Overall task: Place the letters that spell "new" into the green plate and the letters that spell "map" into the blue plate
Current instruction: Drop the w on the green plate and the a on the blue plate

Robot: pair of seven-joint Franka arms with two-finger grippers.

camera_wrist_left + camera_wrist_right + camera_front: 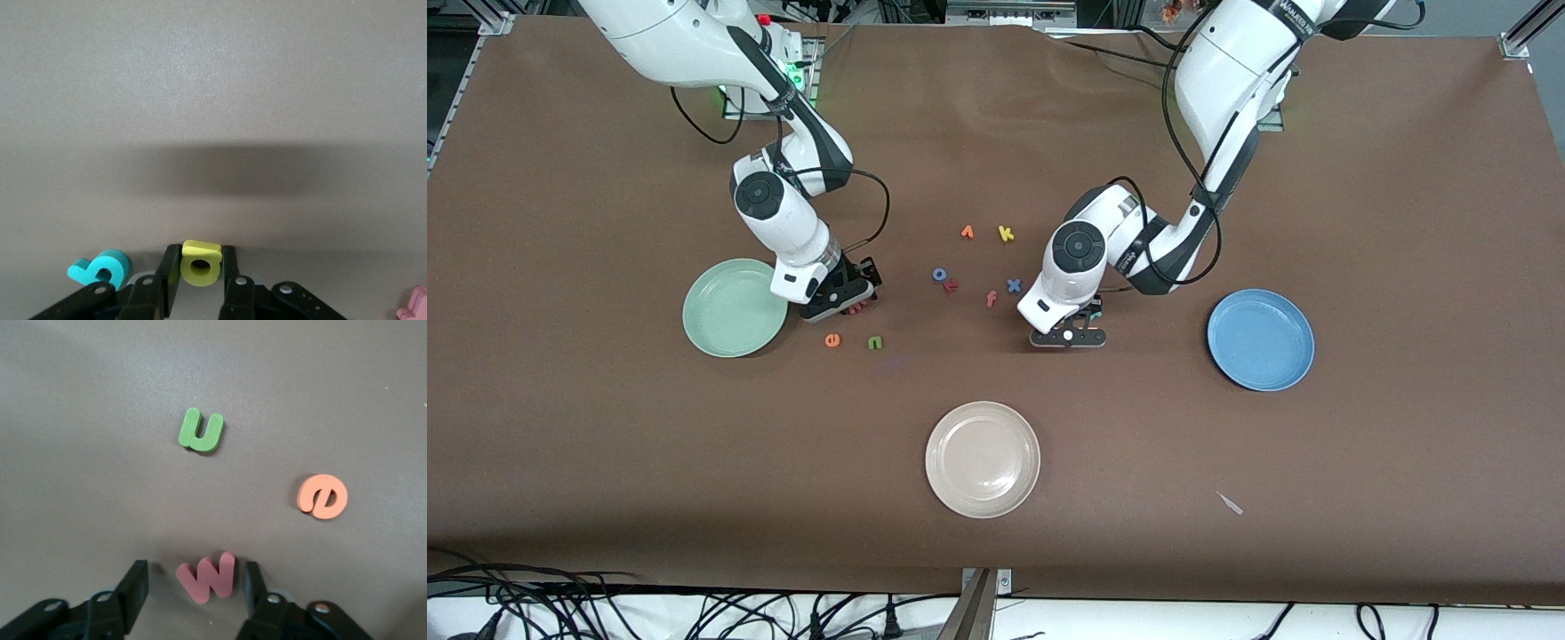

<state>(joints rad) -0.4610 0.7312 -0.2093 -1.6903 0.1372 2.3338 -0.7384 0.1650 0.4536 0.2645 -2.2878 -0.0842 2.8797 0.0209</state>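
My left gripper (pixel 1069 336) is down at the table between the loose letters and the blue plate (pixel 1260 340). In the left wrist view the left gripper (pixel 200 252) is shut on the yellow a (pixel 200 267), and the teal p (pixel 100 268) lies right beside it. My right gripper (pixel 845 298) is low beside the green plate (pixel 734 307). In the right wrist view the right gripper (pixel 195 573) stands open around the salmon-red w (pixel 208 577), with a gap at each finger. The green n (pixel 875 342) (pixel 201 431) and orange e (pixel 832 340) (pixel 322 497) lie flat, nearer the front camera.
A cream-white plate (pixel 983 459) sits nearer the front camera at mid-table. Between the arms lie a yellow k (pixel 1006 234), an orange letter (pixel 967 232), a blue o (pixel 940 274), a dark red r (pixel 951 285), a salmon f (pixel 991 299) and a blue x (pixel 1014 285).
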